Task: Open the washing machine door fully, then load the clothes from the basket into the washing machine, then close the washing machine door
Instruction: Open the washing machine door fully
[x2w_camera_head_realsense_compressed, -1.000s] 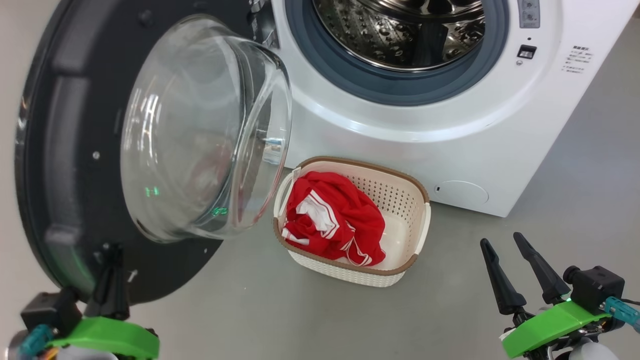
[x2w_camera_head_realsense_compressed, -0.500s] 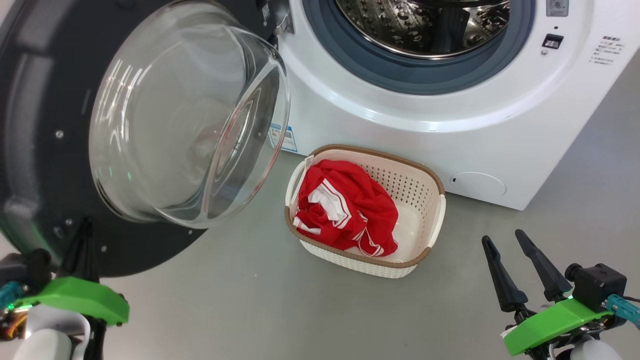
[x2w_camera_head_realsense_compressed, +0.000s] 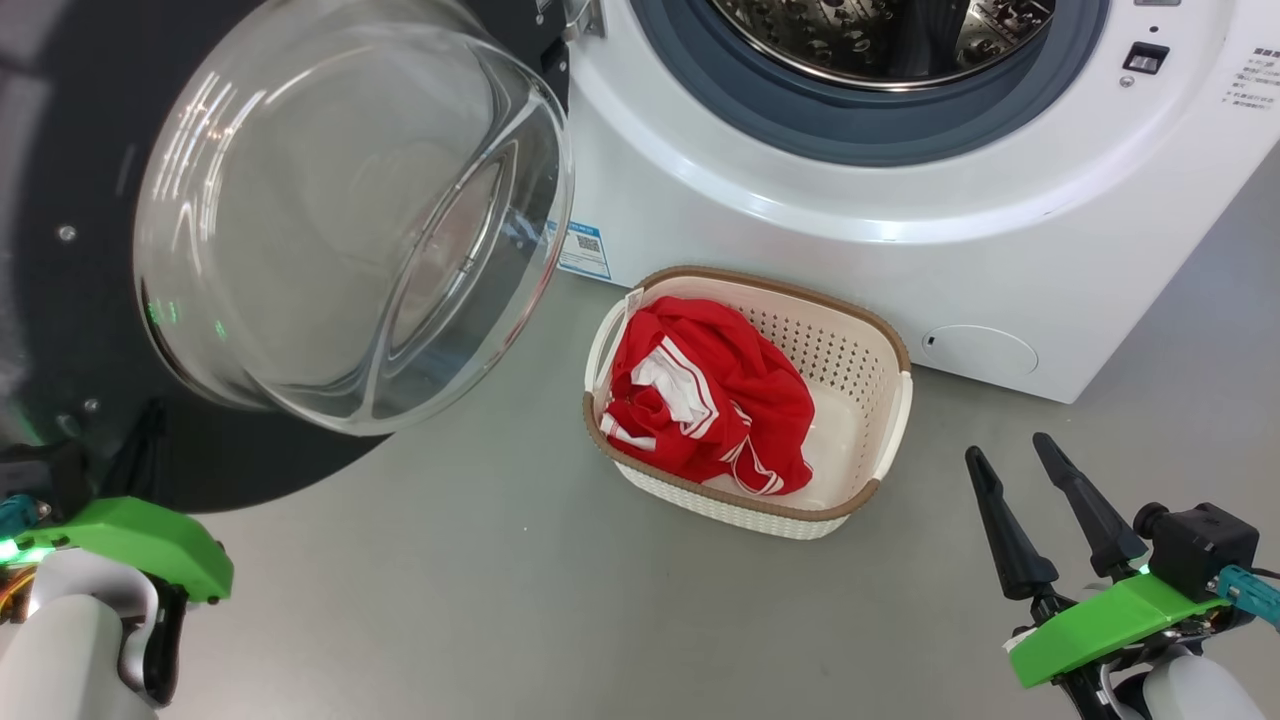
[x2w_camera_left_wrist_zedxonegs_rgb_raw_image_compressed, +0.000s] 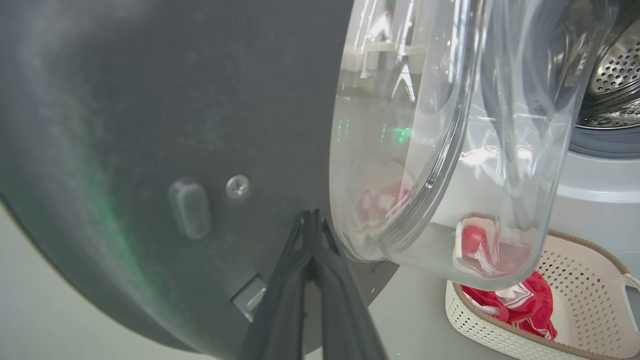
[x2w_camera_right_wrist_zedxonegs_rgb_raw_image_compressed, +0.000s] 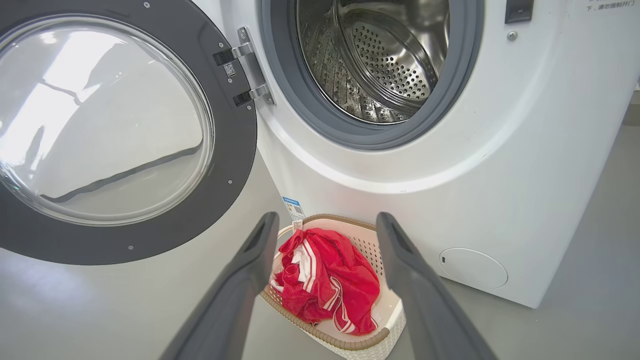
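The washing machine (x2w_camera_head_realsense_compressed: 800, 230) stands with its steel drum (x2w_camera_head_realsense_compressed: 880, 40) exposed. Its door (x2w_camera_head_realsense_compressed: 60, 300) hangs open to the left, the glass bowl (x2w_camera_head_realsense_compressed: 340, 220) bulging toward me. My left gripper (x2w_camera_head_realsense_compressed: 148, 435) is shut, and in the left wrist view its tips (x2w_camera_left_wrist_zedxonegs_rgb_raw_image_compressed: 312, 216) rest against the door's (x2w_camera_left_wrist_zedxonegs_rgb_raw_image_compressed: 150, 125) dark inner face beside the glass. The basket (x2w_camera_head_realsense_compressed: 780, 290) sits on the floor before the machine, holding the red clothes (x2w_camera_head_realsense_compressed: 710, 400). My right gripper (x2w_camera_head_realsense_compressed: 1008, 450) is open and empty, low at the right; in its wrist view its fingers (x2w_camera_right_wrist_zedxonegs_rgb_raw_image_compressed: 327, 220) frame the clothes (x2w_camera_right_wrist_zedxonegs_rgb_raw_image_compressed: 325, 280).
Grey floor (x2w_camera_head_realsense_compressed: 450, 600) lies around the basket. A blue label (x2w_camera_head_realsense_compressed: 583, 250) and a round cover (x2w_camera_head_realsense_compressed: 978, 350) mark the machine's lower front. The door hinge (x2w_camera_right_wrist_zedxonegs_rgb_raw_image_compressed: 250, 70) is at the drum's left. The open door fills the space at my left.
The door has swung wider, uncovering the blue label. My left gripper has moved left with it, still shut. The head camera has shifted. The right gripper has stayed put.
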